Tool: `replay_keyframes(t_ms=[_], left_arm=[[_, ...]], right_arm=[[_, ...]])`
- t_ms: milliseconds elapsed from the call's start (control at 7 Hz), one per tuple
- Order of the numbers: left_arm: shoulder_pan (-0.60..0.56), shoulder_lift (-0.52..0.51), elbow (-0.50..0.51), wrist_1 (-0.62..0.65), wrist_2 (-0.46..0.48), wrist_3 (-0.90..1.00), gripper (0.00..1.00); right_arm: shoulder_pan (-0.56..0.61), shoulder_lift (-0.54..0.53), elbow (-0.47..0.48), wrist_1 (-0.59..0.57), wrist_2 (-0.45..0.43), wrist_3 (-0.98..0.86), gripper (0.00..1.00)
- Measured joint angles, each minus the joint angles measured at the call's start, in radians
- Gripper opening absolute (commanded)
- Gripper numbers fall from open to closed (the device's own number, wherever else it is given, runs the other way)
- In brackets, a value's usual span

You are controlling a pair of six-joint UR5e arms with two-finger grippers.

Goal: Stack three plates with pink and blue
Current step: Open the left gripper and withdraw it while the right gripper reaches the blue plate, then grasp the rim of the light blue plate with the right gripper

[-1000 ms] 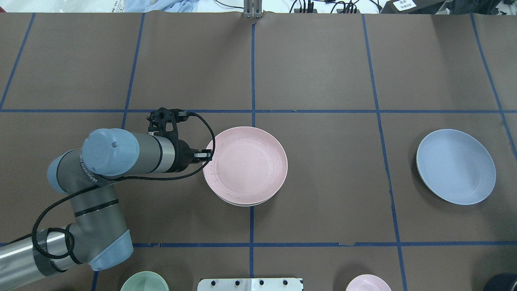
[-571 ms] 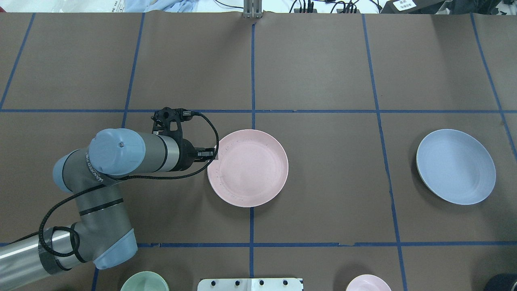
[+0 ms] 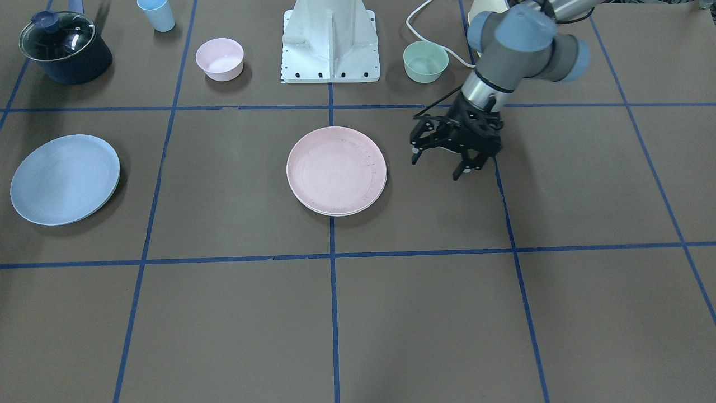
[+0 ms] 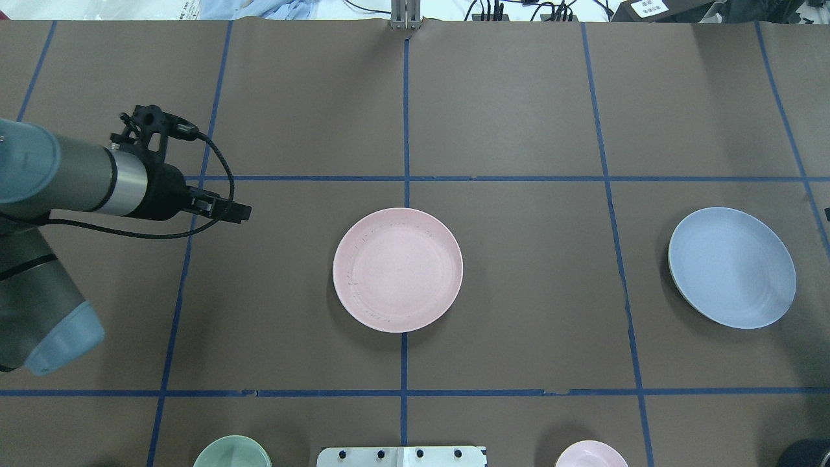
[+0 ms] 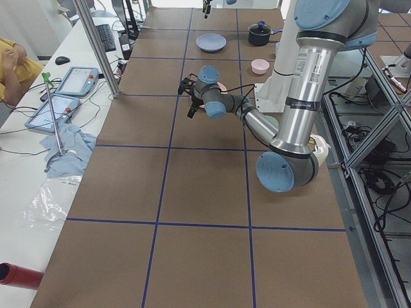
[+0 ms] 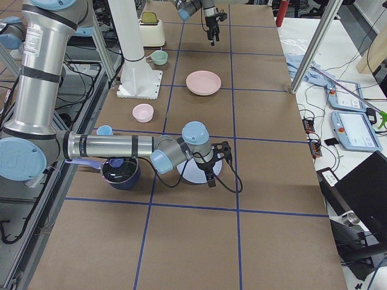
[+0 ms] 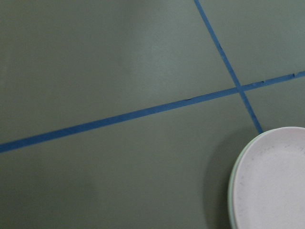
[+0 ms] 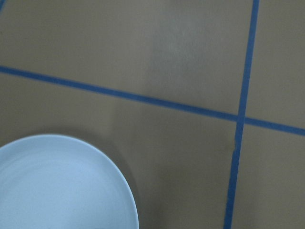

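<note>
The pink plate (image 4: pixel 397 269) lies flat at the table's middle, on top of the cream plate, of which only a thin rim (image 7: pixel 230 191) shows. The blue plate (image 4: pixel 731 267) lies alone far to the right; it also shows in the front view (image 3: pixel 64 179). My left gripper (image 3: pixel 436 168) is open and empty, above the table to the left of the stack and clear of it (image 4: pixel 240 211). My right gripper (image 6: pixel 216 164) shows well only in the right side view, over the blue plate's (image 6: pixel 195 172) edge. I cannot tell if it is open.
Near the robot base (image 3: pixel 331 42) stand a mint-green bowl (image 3: pixel 425 61), a small pink bowl (image 3: pixel 220 58), a light blue cup (image 3: pixel 156 14) and a dark pot with a glass lid (image 3: pixel 64 47). Blue tape lines cross the brown table.
The left gripper let go of the pink plate's rim. The plate settled flat on the cream plate. The left arm drew back to the left, away from the stack.
</note>
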Motion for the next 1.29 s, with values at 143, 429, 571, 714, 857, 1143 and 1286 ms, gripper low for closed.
replay_keyframes(t_ms=[143,429,571,714,857,1143,1286], left_arm=[[-0.015,0.025,-0.02,0.001,-0.011,0.023,1.0],[-0.021,0.037,-0.031,0.001,-0.014,0.028,1.0],[-0.021,0.038,-0.032,0.001,-0.014,0.024,1.0],[-0.021,0.039,-0.032,0.001,-0.013,0.022,1.0],[-0.021,0.039,-0.032,0.001,-0.012,0.02,1.0],[-0.021,0.04,-0.031,0.001,-0.01,0.019,1.0],[-0.021,0.04,-0.03,0.001,-0.01,0.02,1.0]], right_arm=[[-0.089,0.003,-0.12,0.232,-0.072,0.158,0.95],[-0.221,0.005,-0.234,0.463,-0.168,0.325,0.74],[-0.247,0.003,-0.245,0.489,-0.179,0.344,0.16],[-0.258,0.0,-0.247,0.498,-0.179,0.35,0.0],[-0.262,-0.003,-0.244,0.501,-0.176,0.351,0.0],[-0.263,-0.004,-0.226,0.5,-0.17,0.352,0.0],[-0.263,-0.002,-0.209,0.496,-0.163,0.352,0.0]])
